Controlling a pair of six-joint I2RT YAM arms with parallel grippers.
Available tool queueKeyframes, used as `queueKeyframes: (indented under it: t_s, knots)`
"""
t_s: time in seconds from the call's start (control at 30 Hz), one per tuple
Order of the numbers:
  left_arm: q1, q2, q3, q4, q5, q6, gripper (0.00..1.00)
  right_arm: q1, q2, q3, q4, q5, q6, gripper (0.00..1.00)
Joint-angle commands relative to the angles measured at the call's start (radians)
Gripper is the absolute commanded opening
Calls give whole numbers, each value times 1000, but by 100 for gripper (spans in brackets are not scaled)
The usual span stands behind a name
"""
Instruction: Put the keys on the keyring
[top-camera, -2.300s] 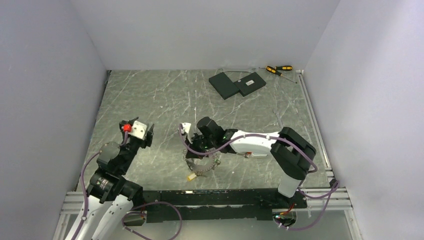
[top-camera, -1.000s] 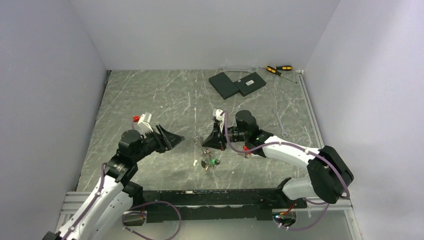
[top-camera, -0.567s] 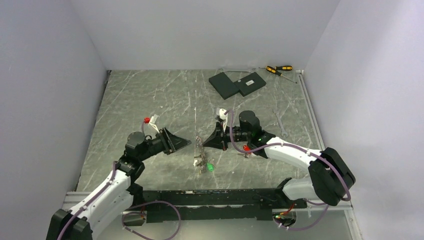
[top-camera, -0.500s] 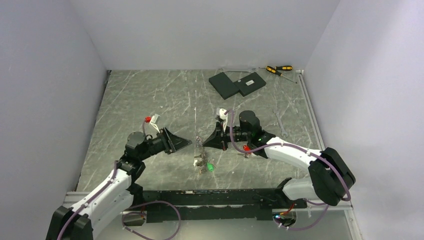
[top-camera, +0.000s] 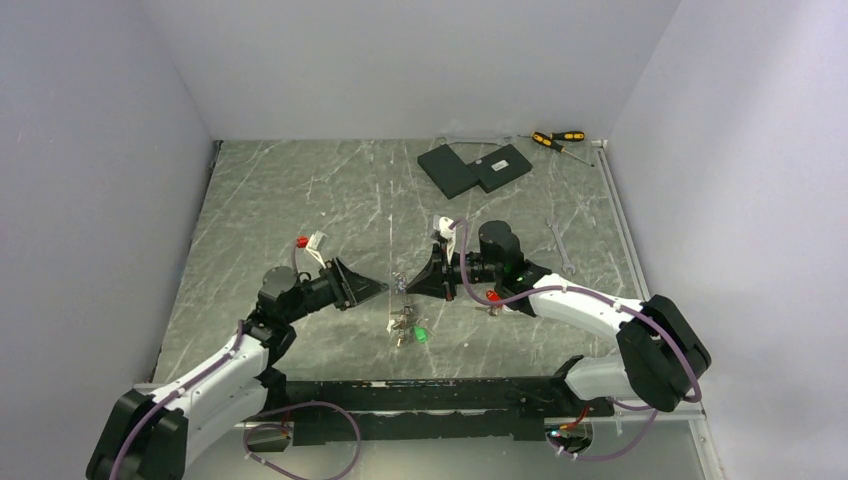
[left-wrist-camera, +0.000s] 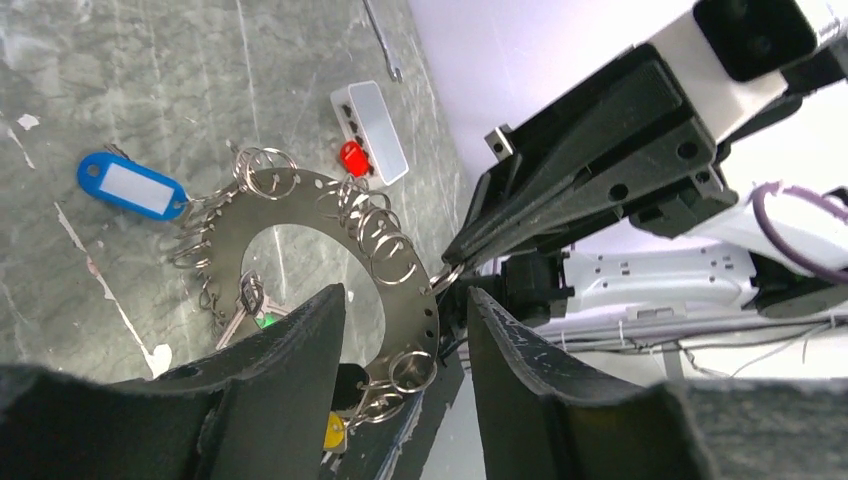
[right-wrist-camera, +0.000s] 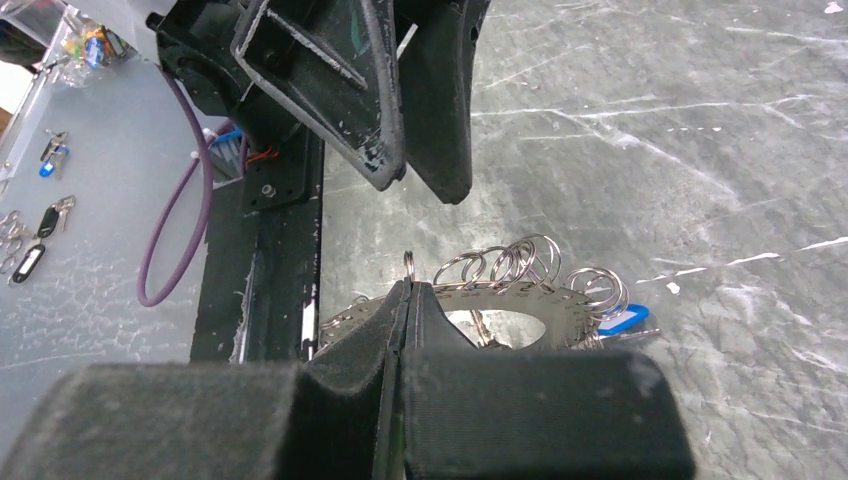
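The keyring (top-camera: 399, 291) is a flat grey metal ring fringed with small split rings. It hangs on edge above the table, and my right gripper (top-camera: 402, 284) is shut on one of its split rings (right-wrist-camera: 409, 262). Keys dangle below it, including a green one (top-camera: 421, 335), a yellow one (left-wrist-camera: 333, 432) and a blue tag (left-wrist-camera: 132, 185). My left gripper (top-camera: 381, 288) is open and empty, facing the right gripper, its tips just short of the keyring. In the left wrist view the keyring plate (left-wrist-camera: 410, 312) shows between my open fingers (left-wrist-camera: 300, 340).
Two black slabs (top-camera: 475, 168) and two screwdrivers (top-camera: 557, 140) lie at the back. A small wrench (top-camera: 560, 250) lies to the right. A white block (left-wrist-camera: 370, 118) with a red piece (left-wrist-camera: 354, 158) sits under the right arm. A black rail (top-camera: 430, 395) runs along the near edge.
My right gripper lifted the keyring off the table and carried it right. My left arm swung in from the left, and its open gripper now faces the ring closely.
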Motion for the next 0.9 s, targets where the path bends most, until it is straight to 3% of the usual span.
queueKeyframes:
  t_s: [0.0,0.13,0.27,0.5,0.87]
  knots:
    - [-10,-24,-1,-8,-102,-88,53,-4,-28,10,83,-31,-1,0]
    - [-18,23,7,-50,-143,-184,45,-4,-19,15,91,-32,0,0]
    - [-27,120,-10,92,-113,-269,44,-4,-8,22,100,-33,4,0]
    - [-65,228,-1,221,-101,-264,43,-4,0,32,98,-33,2,0]
    - [-79,241,27,222,-92,-256,37,-5,15,42,108,-36,8,0]
